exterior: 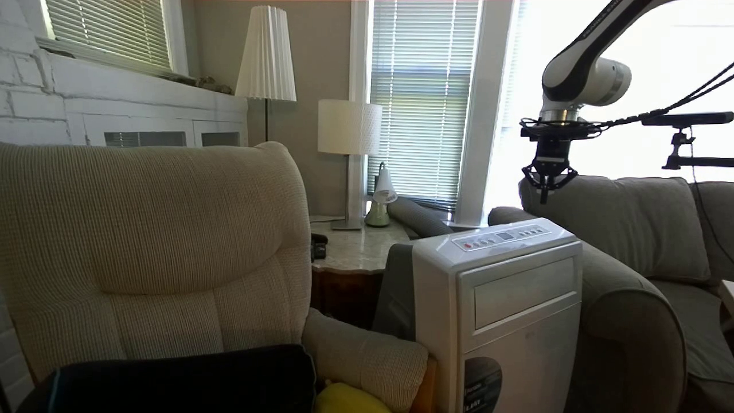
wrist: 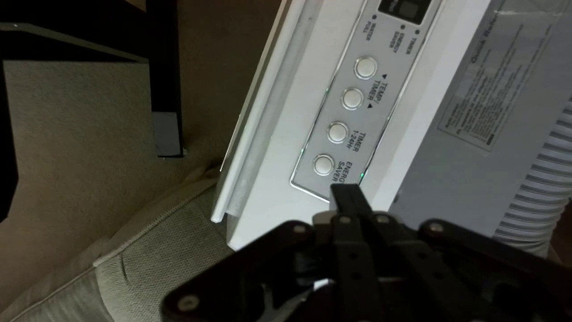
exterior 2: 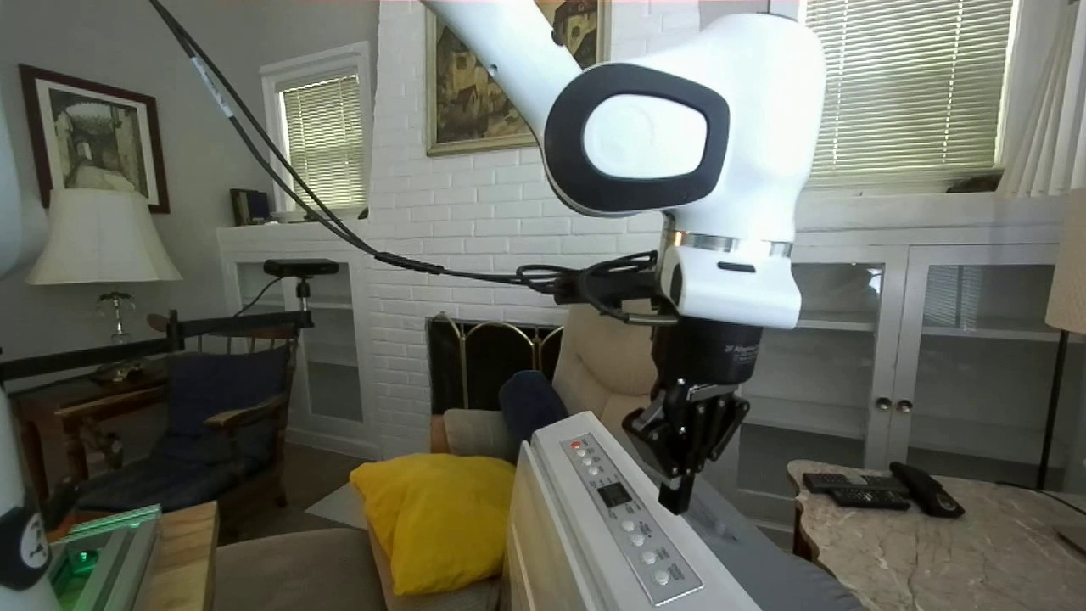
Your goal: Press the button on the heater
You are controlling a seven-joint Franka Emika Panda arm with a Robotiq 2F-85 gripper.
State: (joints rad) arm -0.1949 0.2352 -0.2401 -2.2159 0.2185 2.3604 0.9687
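The heater [exterior: 519, 321] is a tall white box with a sloped control panel on top; it also shows in an exterior view [exterior 2: 556, 501] and in the wrist view [wrist: 277, 197]. In the wrist view its panel carries a column of round white buttons, the lowest being the energy saver button [wrist: 323, 165]; a dark display [wrist: 405, 8] is at the top edge. My gripper [wrist: 347, 190] is shut and empty, its tips just below and right of that button in the picture. In an exterior view the gripper [exterior: 543, 198] hangs pointing down above the panel with a visible gap; it also shows beside the panel [exterior 2: 676, 496].
A beige armchair [exterior: 200, 246] and a grey sofa [exterior: 625, 287] flank the heater. A marble-topped table [exterior 2: 976, 543] holds remotes and a phone [exterior 2: 926, 490]. A yellow pillow [exterior 2: 441, 518] lies by the heater. A ribbed hose [wrist: 532, 197] runs behind the heater.
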